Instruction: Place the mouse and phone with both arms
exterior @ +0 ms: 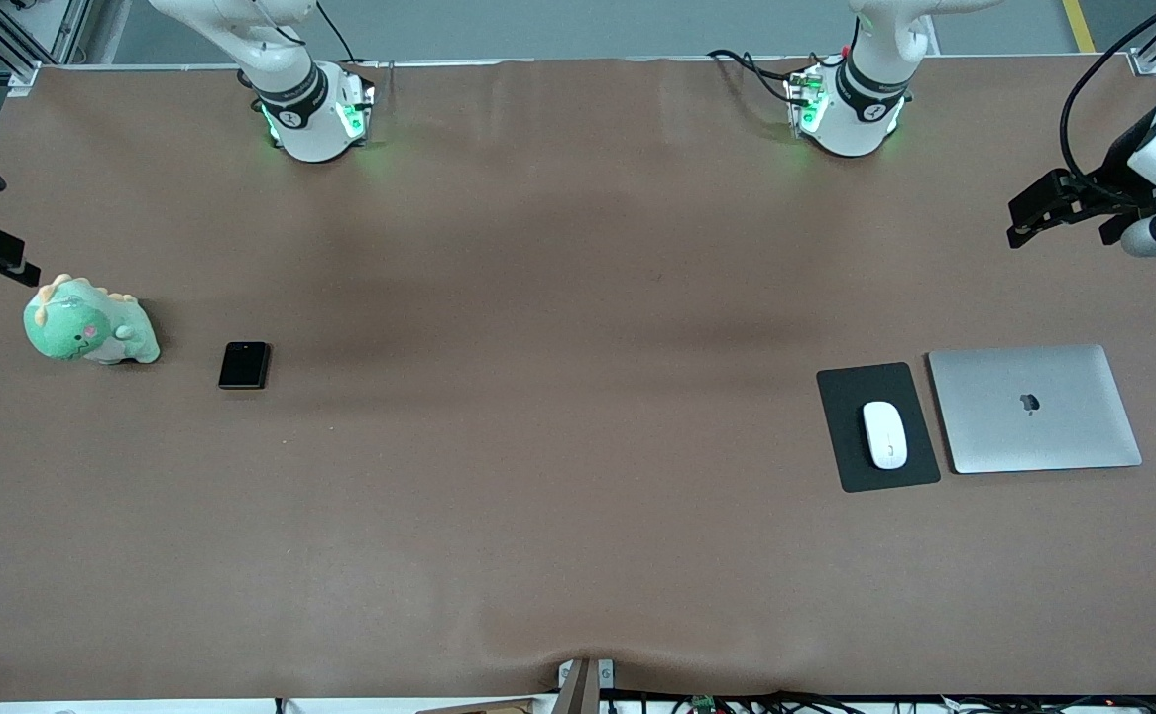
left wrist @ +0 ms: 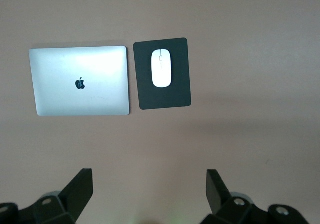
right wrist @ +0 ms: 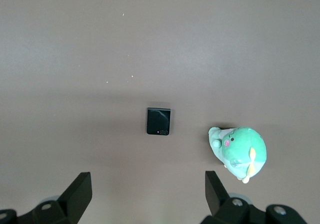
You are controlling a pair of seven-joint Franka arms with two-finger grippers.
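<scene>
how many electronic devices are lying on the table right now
3: the phone beside the green plush toy at the right arm's end; the mouse on its black pad; the closed laptop beside that pad.

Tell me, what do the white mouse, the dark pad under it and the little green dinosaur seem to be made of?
The mouse looks like glossy hard plastic: smooth white shell with a soft sheen. The pad beneath it looks matte, perhaps rubber or fabric, since it shows no reflection. The green dinosaur looks like soft plush, rounded and fuzzy-edged with pale stitched-on spikes. These are guesses from looks alone.
</scene>
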